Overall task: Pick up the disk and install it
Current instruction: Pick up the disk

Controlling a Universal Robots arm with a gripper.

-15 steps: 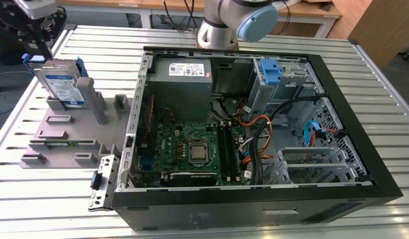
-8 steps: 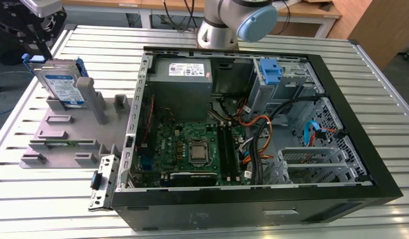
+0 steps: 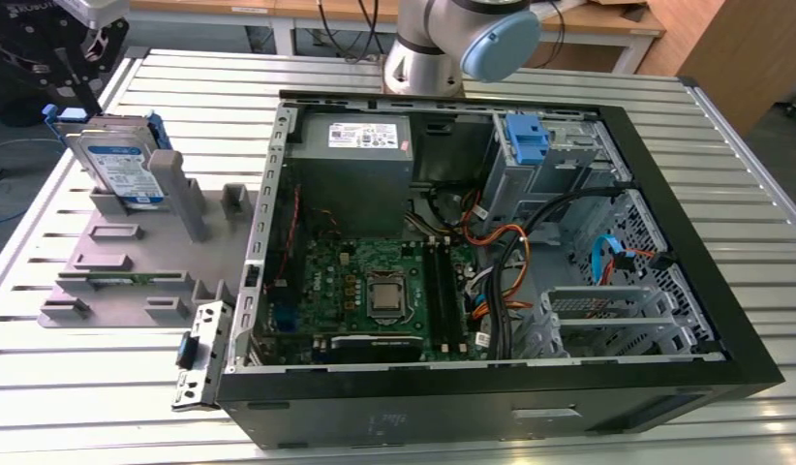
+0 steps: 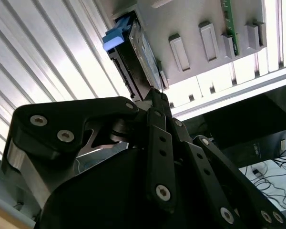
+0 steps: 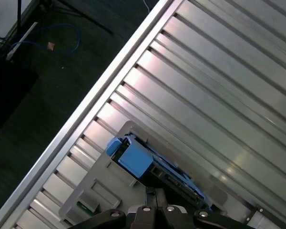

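Working on the slatted surface (image 3: pixel 747 165), beside the open computer case (image 3: pixel 475 395), over the grey holder (image 3: pixel 127 266) at the exterior view's left. Finding the disk (image 3: pixel 124 167) standing upright in it, the gripper (image 3: pixel 80 102) right at its upper edge; jaws clamping or just short, not telling. Probably best: drawing it straight up the slot, avoiding any tilt. Reading the case's place from the exterior view; reading the blue carrier frame (image 5: pixel 133 160) close up from the first wrist view.
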